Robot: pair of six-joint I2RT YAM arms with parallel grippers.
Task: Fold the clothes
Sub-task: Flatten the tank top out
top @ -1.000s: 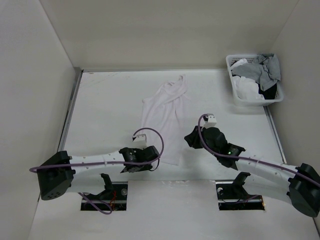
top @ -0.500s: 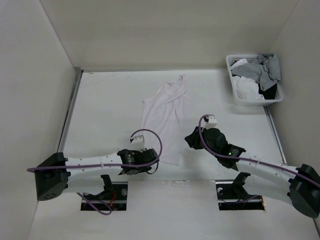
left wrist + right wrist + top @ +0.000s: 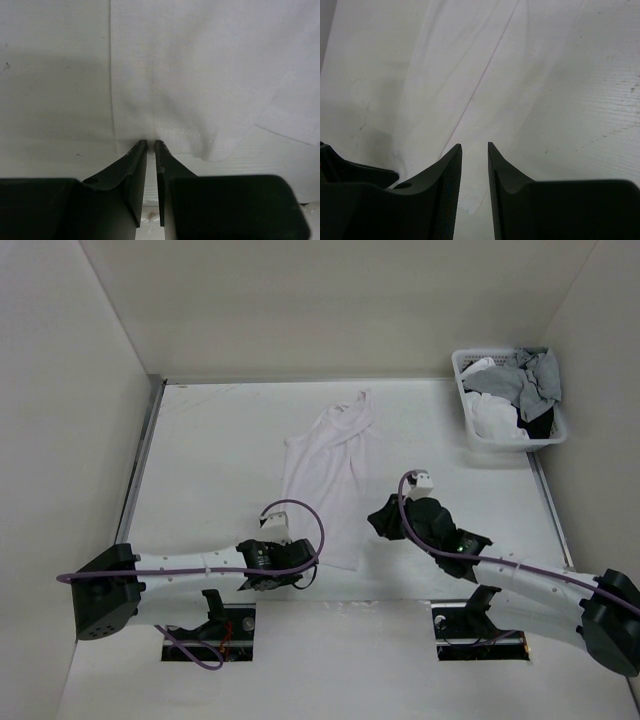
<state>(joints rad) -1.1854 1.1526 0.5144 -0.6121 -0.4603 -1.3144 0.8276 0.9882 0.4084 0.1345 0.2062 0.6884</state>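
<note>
The clothes [image 3: 325, 475], one thin white garment, lie flat mid-table with the straps at the far end. My left gripper [image 3: 306, 573] sits low at the near hem. In the left wrist view its jaws [image 3: 150, 142] are pinched almost together on the hem of the clothes [image 3: 200, 75], and a crease runs up from the tips. My right gripper [image 3: 379, 520] is by the garment's right side. In the right wrist view it [image 3: 474, 146] stands open over the edge of the clothes [image 3: 445, 75], with nothing between its fingers.
A white lattice basket [image 3: 463, 390] stands at the back right, holding a grey garment [image 3: 535, 375] and other laundry. White walls close in the table on the left, back and right. A metal rail [image 3: 140, 470] runs along the left side.
My left gripper's jaws have narrowed onto the near hem, and that arm has shifted slightly toward me. The right arm has barely moved.
</note>
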